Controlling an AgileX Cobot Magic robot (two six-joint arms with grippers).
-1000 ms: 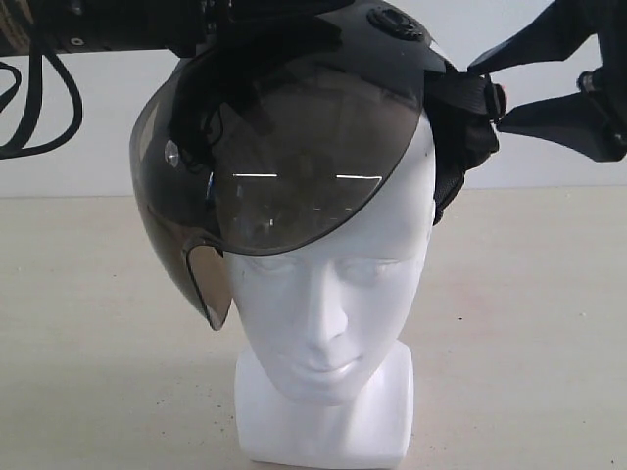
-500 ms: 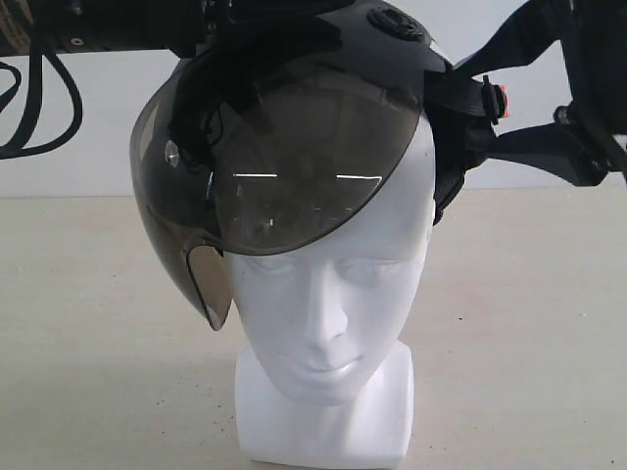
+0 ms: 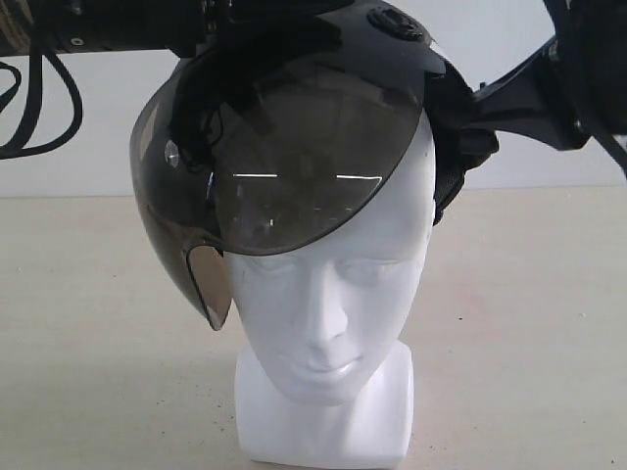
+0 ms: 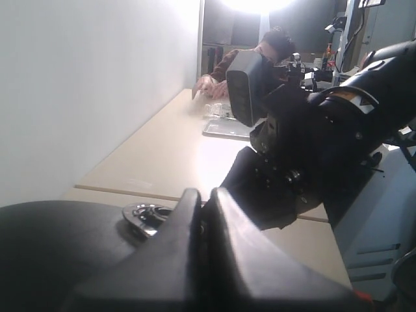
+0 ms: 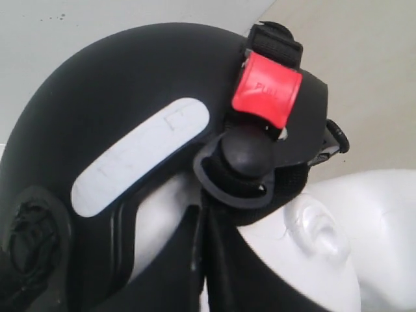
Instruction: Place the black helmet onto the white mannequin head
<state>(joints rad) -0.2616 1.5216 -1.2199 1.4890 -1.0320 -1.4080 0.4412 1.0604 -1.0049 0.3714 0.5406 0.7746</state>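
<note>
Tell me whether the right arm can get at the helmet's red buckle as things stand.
Probably yes: the right gripper sits shut at the black helmet's side, close beside the red buckle, with nothing between them.

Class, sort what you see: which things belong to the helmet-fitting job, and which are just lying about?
Part of the job: black helmet, white mannequin head, left gripper, right gripper.

Just around: table, black cables, person in the background, tray on the far desk.
</note>
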